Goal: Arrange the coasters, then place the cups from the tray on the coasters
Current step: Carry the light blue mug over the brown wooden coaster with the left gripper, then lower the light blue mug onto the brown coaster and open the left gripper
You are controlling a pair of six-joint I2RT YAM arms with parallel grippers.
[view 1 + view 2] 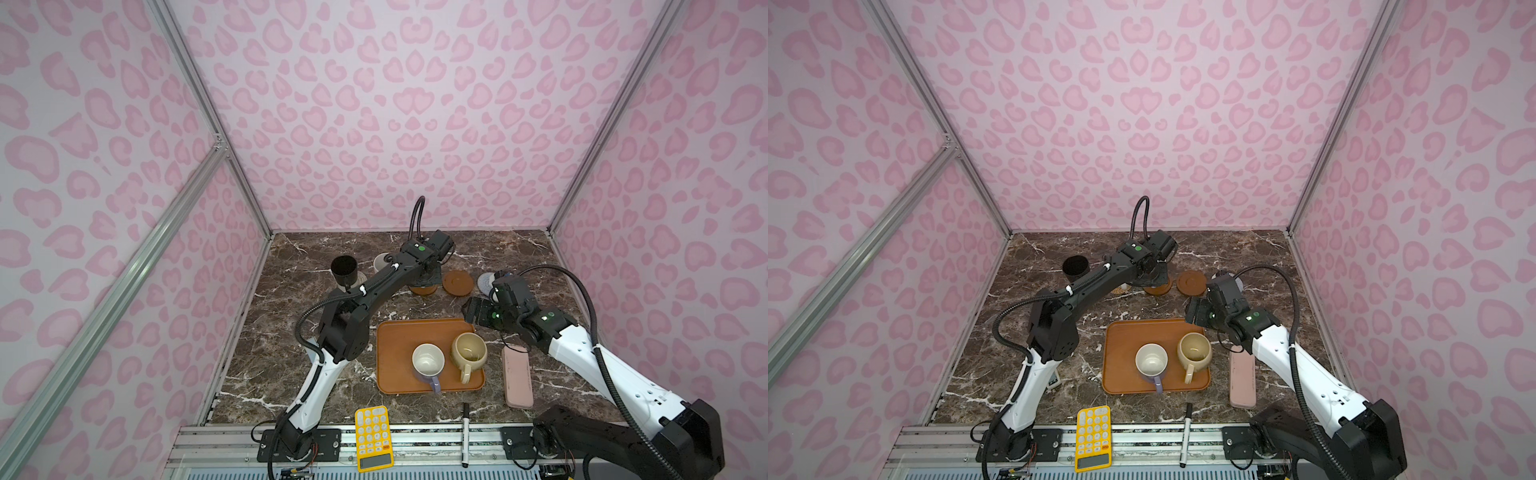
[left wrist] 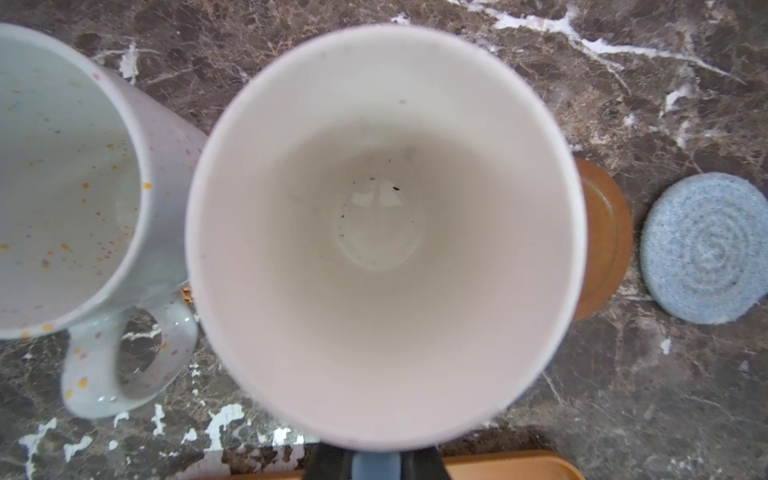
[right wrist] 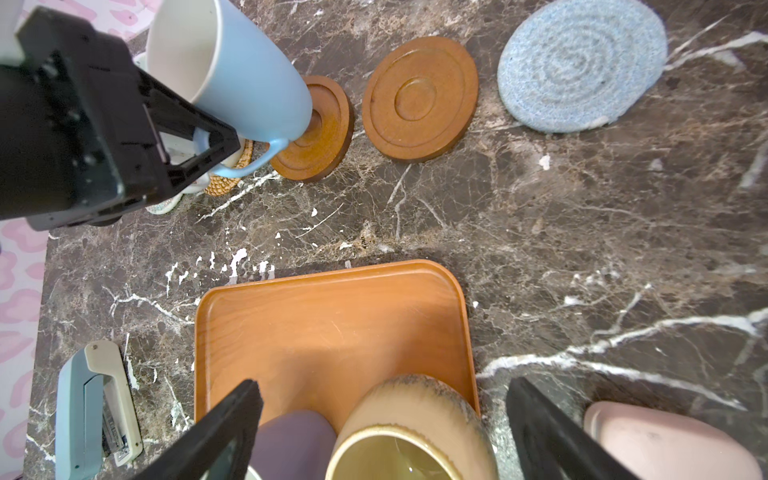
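My left gripper [image 2: 376,461] is shut on the handle of the light blue cup [image 3: 249,75], whose base is over a brown wooden coaster [image 3: 328,141]; I cannot tell if it rests there. In a top view the arm hides this cup. The black cup [image 1: 344,272] and the speckled white cup [image 2: 62,187] stand at the far left on coasters. A second wooden coaster [image 1: 458,283] and the grey-blue coaster [image 1: 485,282] lie bare. The lavender cup [image 1: 428,361] and the beige cup [image 1: 468,353] stand on the tray [image 1: 395,332]. My right gripper [image 3: 384,388] hangs open above them.
A pink oblong case [image 1: 517,376] lies right of the tray. A yellow calculator [image 1: 373,436] and a black marker [image 1: 465,432] sit at the front edge. A stapler [image 3: 97,407] lies left of the tray. Pink walls close in three sides.
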